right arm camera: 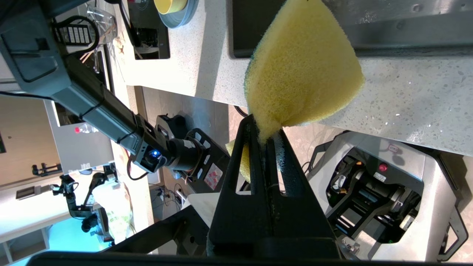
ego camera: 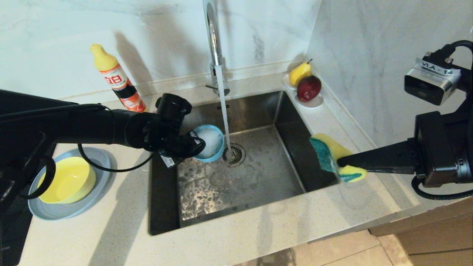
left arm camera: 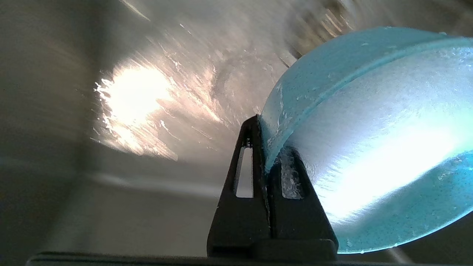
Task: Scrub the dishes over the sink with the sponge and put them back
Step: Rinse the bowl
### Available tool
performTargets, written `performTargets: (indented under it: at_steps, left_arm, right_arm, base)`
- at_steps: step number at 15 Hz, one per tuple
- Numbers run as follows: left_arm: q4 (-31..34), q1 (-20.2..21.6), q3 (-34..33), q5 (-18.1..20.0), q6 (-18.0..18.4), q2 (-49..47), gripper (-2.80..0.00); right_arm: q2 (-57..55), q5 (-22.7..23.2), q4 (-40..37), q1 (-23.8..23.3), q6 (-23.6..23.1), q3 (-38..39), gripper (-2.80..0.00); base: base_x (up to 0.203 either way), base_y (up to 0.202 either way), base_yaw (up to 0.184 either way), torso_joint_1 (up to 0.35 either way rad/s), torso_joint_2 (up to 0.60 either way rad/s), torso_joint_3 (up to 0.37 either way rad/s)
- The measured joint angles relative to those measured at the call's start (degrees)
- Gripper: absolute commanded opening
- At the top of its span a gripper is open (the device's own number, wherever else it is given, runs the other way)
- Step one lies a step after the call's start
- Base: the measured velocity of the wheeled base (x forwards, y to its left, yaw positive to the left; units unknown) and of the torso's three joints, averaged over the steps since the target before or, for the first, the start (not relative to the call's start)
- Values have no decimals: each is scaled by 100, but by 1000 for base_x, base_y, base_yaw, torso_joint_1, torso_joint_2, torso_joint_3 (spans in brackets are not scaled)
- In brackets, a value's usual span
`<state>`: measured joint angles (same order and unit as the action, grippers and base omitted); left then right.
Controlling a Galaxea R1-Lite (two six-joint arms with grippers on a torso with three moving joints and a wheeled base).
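Note:
My left gripper (ego camera: 192, 142) is shut on the rim of the small teal-blue bowl (ego camera: 210, 143) and holds it tilted over the sink (ego camera: 240, 177), just left of the running water stream. In the left wrist view the wet, foamy bowl (left arm camera: 369, 129) is pinched at its rim by my left gripper (left arm camera: 268, 151). My right gripper (ego camera: 340, 160) is shut on the yellow sponge (ego camera: 332, 157), with its green face toward the basin, above the sink's right rim. The right wrist view shows the sponge (right arm camera: 299, 66) clamped in my right gripper (right arm camera: 266, 135). A yellow-green bowl (ego camera: 68, 179) sits on the grey-blue plate (ego camera: 98, 188) at the left.
The chrome faucet (ego camera: 214, 44) runs water onto the drain strainer (ego camera: 234, 154). A dish-soap bottle (ego camera: 116, 79) stands at the back left. A white dish (ego camera: 314, 102) with a pear and a red fruit sits in the back right corner. Marble walls close in behind and to the right.

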<state>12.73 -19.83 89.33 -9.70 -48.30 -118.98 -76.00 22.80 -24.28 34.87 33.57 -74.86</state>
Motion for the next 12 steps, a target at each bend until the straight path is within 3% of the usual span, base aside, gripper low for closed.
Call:
performTargets:
  at_steps: [2,4,8,12]
  left_arm:
    - [-156,-12,-262,-841,305,126,-280]
    - [-660,-12,-607,-1245,517,314,-280]
    - [-2052,-13,-1672,-1358,1151,893,-280]
    - [-4529,13,-3056,-1369,2508,1453,-280]
  right_arm:
    - [9,-5,-7,0,7,2,-280]
    - [21,-6,-2,0,-2,44,-280]
    - [50,-9,-10,0,-6,59,-280]
    - [59,-12,-24,0,-9,61,-280]
  base:
    - [0,0,0,0,0,0]
    - [0,0,0,0,0,0]
    - [0,0,0,0,0,0]
    - [0,0,0,0,0,0]
